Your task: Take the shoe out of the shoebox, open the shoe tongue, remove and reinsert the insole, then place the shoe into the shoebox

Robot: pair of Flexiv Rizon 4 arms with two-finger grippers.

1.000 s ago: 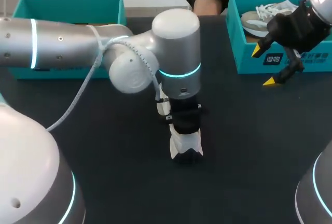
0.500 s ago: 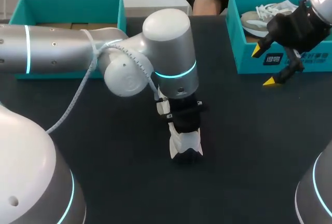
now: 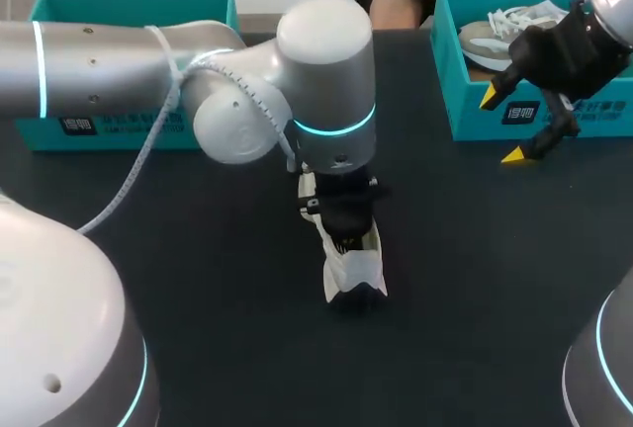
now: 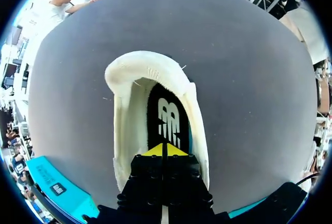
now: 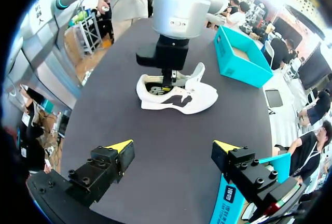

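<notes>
Where the left arm comes down over the middle of the table [image 3: 198, 279], the white shoe [image 3: 354, 271] is seen resting on its sole on the dark surface, well apart from both boxes. The left gripper [image 4: 166, 150] is lowered into the shoe's opening, and its two yellow tips are pressed together with no gap shown between them. Just ahead of those tips, the black insole [image 4: 168, 120] is seen lying inside the shoe, framed by the white lining. Whether the edge of the insole is pinched between the tips cannot be made out.

The right gripper [image 3: 502, 127] is held above the table in front of the right shoebox [image 3: 475, 116], with its fingers spread wide apart and nothing between them. From the right wrist view, the shoe [image 5: 181, 97] is seen side-on ahead of the right gripper [image 5: 173, 146], with the left gripper [image 5: 167, 81] set down into it from above. A second shoe [image 3: 495, 37] is seen lying in the right shoebox. The left shoebox [image 3: 129, 12] is placed at the table's far left edge, behind the left arm.
</notes>
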